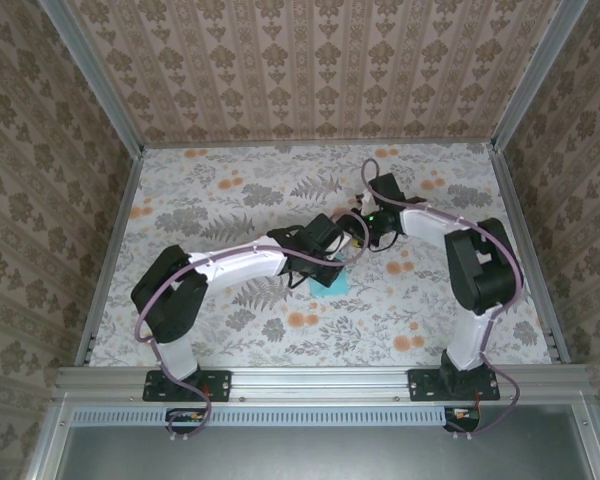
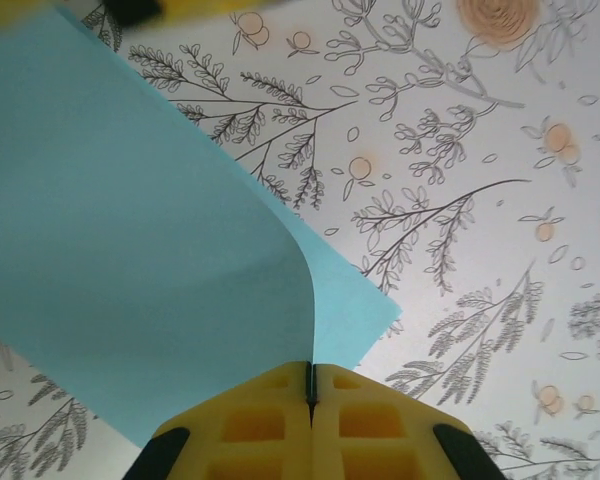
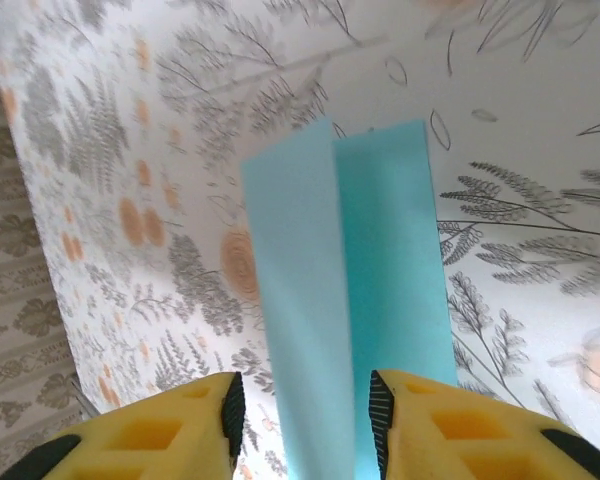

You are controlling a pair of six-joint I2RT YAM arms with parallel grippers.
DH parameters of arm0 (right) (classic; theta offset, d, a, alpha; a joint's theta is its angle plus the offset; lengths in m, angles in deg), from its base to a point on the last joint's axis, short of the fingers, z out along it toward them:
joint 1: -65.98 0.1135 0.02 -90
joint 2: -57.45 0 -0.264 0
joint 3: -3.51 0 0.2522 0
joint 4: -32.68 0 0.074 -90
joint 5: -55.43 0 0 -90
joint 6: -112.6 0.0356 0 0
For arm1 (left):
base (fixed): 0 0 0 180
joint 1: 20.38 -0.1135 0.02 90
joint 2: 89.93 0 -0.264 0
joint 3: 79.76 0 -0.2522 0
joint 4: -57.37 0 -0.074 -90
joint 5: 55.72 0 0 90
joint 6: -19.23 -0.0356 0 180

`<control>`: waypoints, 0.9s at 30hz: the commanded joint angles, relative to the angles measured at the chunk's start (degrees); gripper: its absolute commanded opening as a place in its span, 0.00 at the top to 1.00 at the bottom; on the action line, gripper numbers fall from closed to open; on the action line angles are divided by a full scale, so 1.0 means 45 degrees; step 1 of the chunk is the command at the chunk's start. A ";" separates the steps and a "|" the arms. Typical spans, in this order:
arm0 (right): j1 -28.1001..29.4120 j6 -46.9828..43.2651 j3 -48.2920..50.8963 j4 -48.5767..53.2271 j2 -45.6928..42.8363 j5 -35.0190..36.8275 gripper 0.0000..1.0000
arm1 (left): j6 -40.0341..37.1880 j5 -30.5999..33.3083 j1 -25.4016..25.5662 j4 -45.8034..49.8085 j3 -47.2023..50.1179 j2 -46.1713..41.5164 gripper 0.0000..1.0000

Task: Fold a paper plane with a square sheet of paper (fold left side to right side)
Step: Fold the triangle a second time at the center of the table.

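Sheet: square sheet of paper (image 2: 130, 250), light blue, near the middle of the tabletop (image 1: 230, 190), slightly toward its near edge; one side raised in a soft curl, the rest flat on the floral surface.
Left claw (image 2: 311, 368): yellow fingers pressed together, pinching the edge of the raised side.
Right claw (image 3: 305, 405): yellow fingers standing apart, astride one end of the sheet; no grip on it apparent.
Done so far: apparently only the start of the left-to-right fold, with the raised side carried part way over. From the right wrist, two blue panels side by side meeting along a straight line; crease or overlapping edge, cannot tell.
Left to do: probably laying edge on edge, pressing the crease flat, then every later fold; no pointed dart shape yet.
Walls (image 1: 310, 70): brown damask pattern on three sides, held in a pale metal frame.
Left arm (image 1: 235, 265): white with black joints, reaching from the near-left corner toward the middle.
Right arm (image 1: 480, 265): same build, bent in from the near-right side.
Cables (image 1: 140, 318): thin purple loops along both arms.
In the way: both wrists crowded close over the small sheet, likely little room to swing the flap across; right claw possibly sitting where the flap should land.
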 commanded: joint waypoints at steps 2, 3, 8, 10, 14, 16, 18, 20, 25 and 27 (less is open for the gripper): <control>-0.0239 -0.0585 0.1129 0.0269 -0.1816 0.1172 0.57 | 0.0806 -0.1698 -0.0383 -0.0794 0.0400 -0.0465 0.99; -0.0247 -0.0660 0.1470 0.0256 -0.2126 0.1173 0.59 | 0.0927 -0.1880 -0.0475 -0.0884 0.0463 -0.0474 0.99; 0.0198 -0.0221 0.3402 -0.0478 -0.3281 0.1015 0.82 | 0.1563 -0.2481 -0.0827 -0.1194 0.0932 -0.0566 0.99; 0.0602 0.0115 0.4186 -0.0925 -0.3572 0.1110 0.91 | 0.1831 -0.2675 -0.0958 -0.1340 0.1153 -0.0622 0.99; 0.1399 0.0500 0.5051 -0.1561 -0.3648 0.1465 0.99 | 0.2266 -0.2963 -0.1212 -0.1664 0.1528 -0.0684 0.99; 0.1841 0.0525 0.5154 -0.1552 -0.3419 0.1689 1.00 | 0.2444 -0.3006 -0.1300 -0.1749 0.1648 -0.0721 0.99; 0.2194 0.0615 0.5164 -0.1642 -0.3138 0.1797 1.00 | 0.2548 -0.3064 -0.1383 -0.1807 0.1750 -0.0741 0.98; 0.2463 0.0713 0.5135 -0.1735 -0.2903 0.1891 1.00 | 0.2640 -0.3074 -0.1444 -0.1871 0.1830 -0.0742 0.98; 0.2908 0.0756 0.4851 -0.1663 -0.2319 0.1930 1.00 | 0.2787 -0.2997 -0.1543 -0.1928 0.1956 -0.0786 0.98; 0.3113 0.0764 0.4721 -0.1583 -0.2136 0.1888 1.00 | 0.2809 -0.3035 -0.1561 -0.1962 0.1939 -0.0779 0.98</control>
